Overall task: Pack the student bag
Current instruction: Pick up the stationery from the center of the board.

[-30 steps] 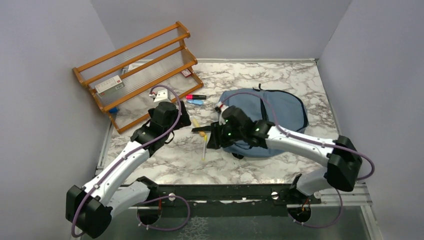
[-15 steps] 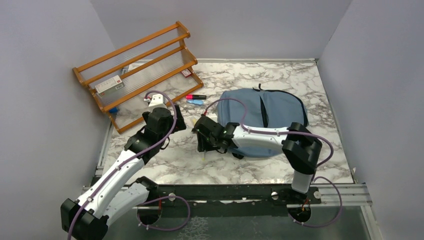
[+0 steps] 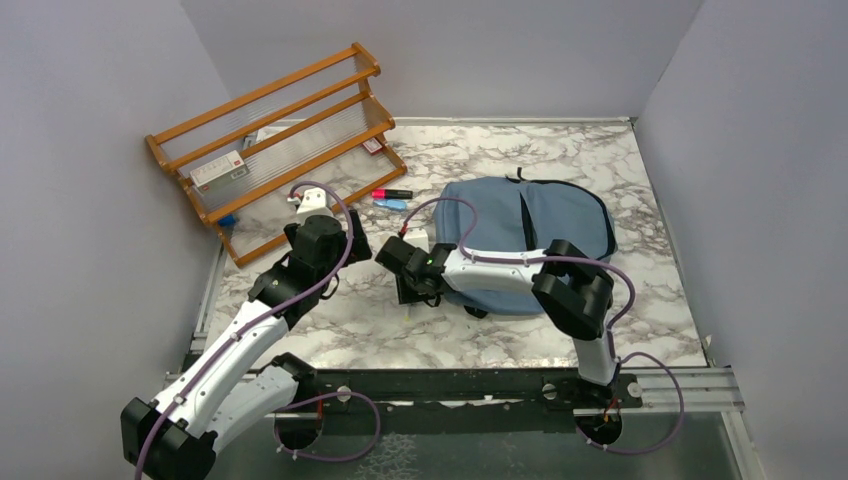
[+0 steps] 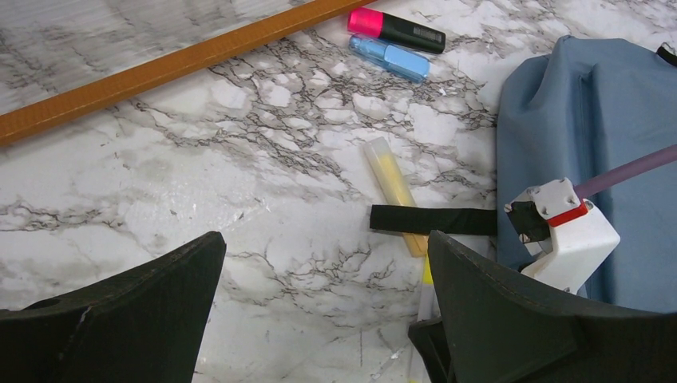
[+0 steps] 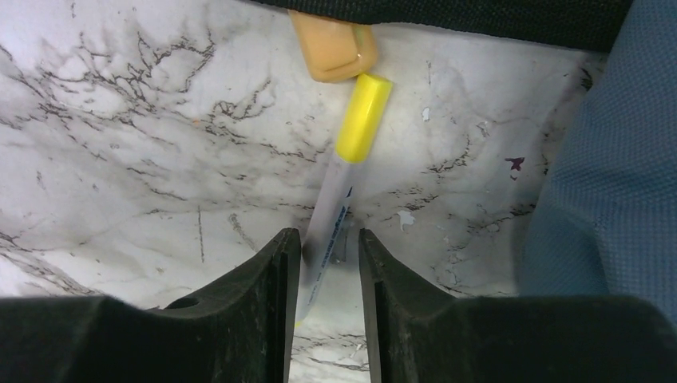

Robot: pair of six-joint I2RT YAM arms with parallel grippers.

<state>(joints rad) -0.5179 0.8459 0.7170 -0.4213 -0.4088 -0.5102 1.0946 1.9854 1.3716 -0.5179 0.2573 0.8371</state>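
1. Starting at the far left, I see a wooden rack point(image 3: 275, 140) leaning back by the wall at the left end of the marble table point(image 3: 640, 170).
2. My left gripper point(image 4: 323, 247) hovers just right of the rack's front rail. Its fingers are spread wide with nothing between them, only bare marble below.
3. Past that gripper, a pink marker point(image 4: 395, 28) and a blue highlighter point(image 4: 389, 57) lie side by side near the foot of the rack.
4. Nearer to me, a pale yellow tube point(image 4: 391, 187) lies on the marble. A black strap point(image 4: 431, 219) crosses its lower end and runs toward the bag.
5. My right gripper point(image 5: 330, 255) sits low over the table at the bag's left edge. Its fingers stand close together on either side of a white pen with a yellow cap point(image 5: 343, 171), which lies on the marble. A gap shows between the barrel and one finger, so I am not clamping it.
6. The student bag point(image 3: 560, 225) lies flat on the table right of centre, dusty blue. My right arm reaches across its near left part.
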